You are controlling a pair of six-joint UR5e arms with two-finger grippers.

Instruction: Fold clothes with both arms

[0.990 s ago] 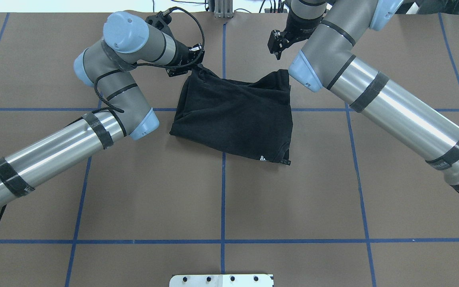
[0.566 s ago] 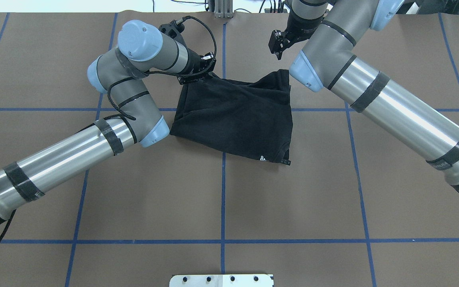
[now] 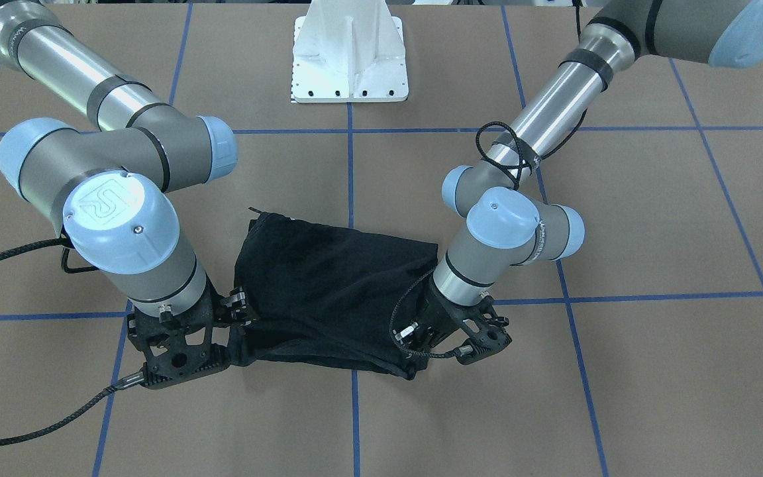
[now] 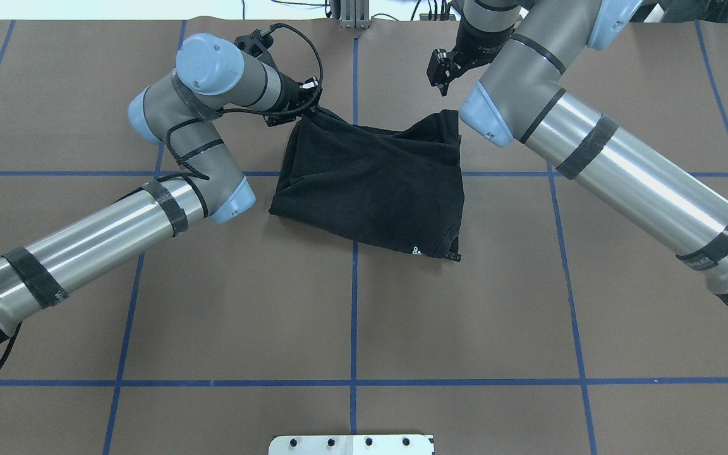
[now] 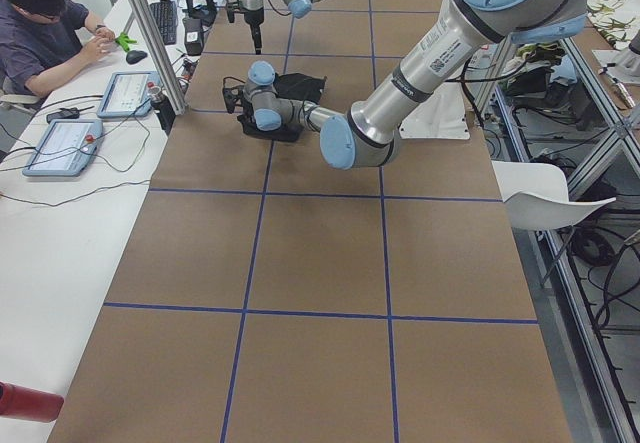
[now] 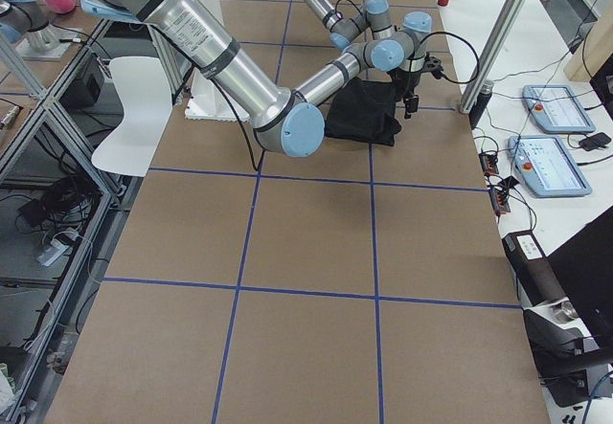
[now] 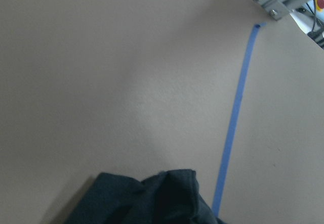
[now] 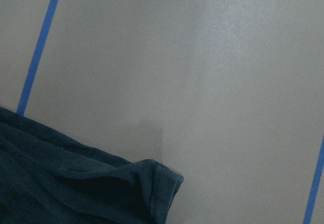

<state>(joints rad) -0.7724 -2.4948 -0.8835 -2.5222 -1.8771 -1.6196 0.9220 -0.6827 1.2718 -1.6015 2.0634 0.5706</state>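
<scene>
At one far corner — left gripper (image 4: 311, 110) is shut by the T-shirt (image 4: 370, 183).

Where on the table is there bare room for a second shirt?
The whole robot-side half of the table, between the folded T-shirt and the white mount plate, is bare. The far edge is crowded: left gripper at the shirt's far-left corner, right gripper close by.

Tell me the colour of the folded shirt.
The shirt is plain black, clearest in the overhead view.
</scene>
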